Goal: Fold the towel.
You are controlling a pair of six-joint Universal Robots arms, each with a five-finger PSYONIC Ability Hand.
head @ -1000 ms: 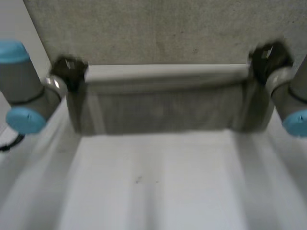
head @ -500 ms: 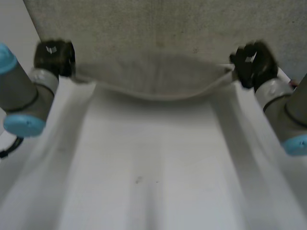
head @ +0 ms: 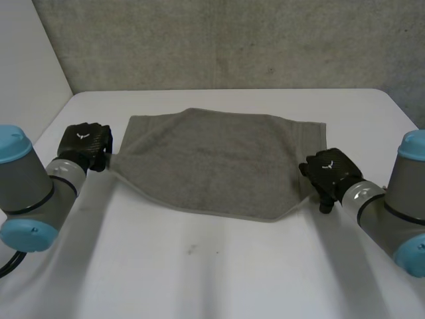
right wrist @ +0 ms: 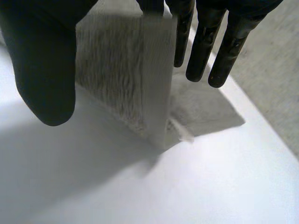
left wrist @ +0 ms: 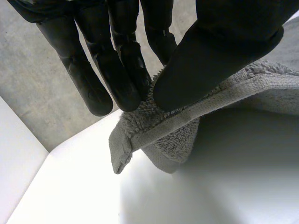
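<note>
Since half a second ago both hands have come down from the upper part of the head view to its middle. The cloth that sagged in the air between them now lies on the table. The left hand (head: 85,143), at middle left, pinches the near left corner of the grey terry-cloth towel (head: 212,163). In its wrist view the thumb presses the hemmed edge against the fingers (left wrist: 122,79), and a second layer of cloth shows under that corner. The right hand (head: 330,170), at middle right, has opened and let go of the near right corner. In its wrist view the cloth rises from the table up between thumb and fingers, which stand wide apart. The towel is spread in the centre of the frame on the flat white table (head: 199,279), with the held left corner a little lifted. It looks soft, limp and light. It will sag wherever it is not supported, and its rough pile should not slip. The best hold is at the corners on the firmer hem, both at once, to keep the edge stretched.
</note>
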